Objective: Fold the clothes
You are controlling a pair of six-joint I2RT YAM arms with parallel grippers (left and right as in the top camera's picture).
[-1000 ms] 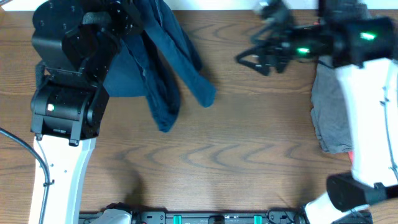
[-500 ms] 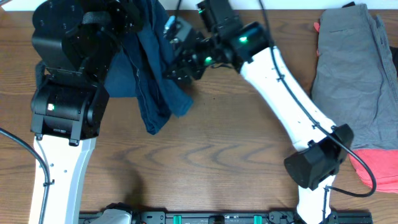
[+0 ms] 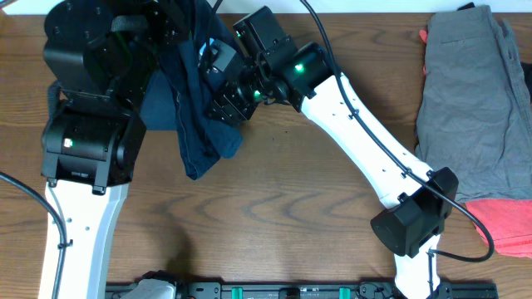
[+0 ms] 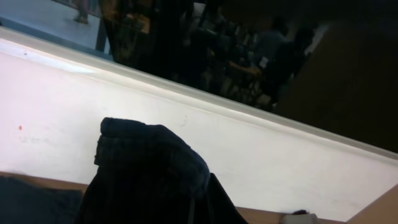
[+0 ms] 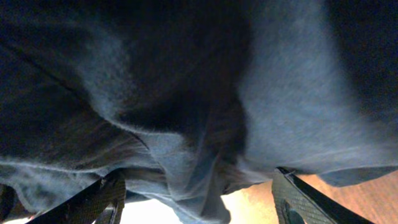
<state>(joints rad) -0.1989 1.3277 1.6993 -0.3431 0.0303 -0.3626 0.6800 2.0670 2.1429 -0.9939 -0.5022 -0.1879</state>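
Though I cannot tell whether the left pincer [image 3: 172,25] grips, the right pincer [image 5: 200,196] stands spread against the navy shorts [image 3: 202,133].

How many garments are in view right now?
4: a navy one bunched at upper left, a blue one lying flat behind it, a grey one at the right edge, a coral one just below it. More may be hidden.

You cannot see the left fingers; they are beyond the overhead's top edge. The right fingers [image 5: 109,198] run off the lower edge, and the coral-red garment [image 3: 507,226] is cropped at the overhead's right edge
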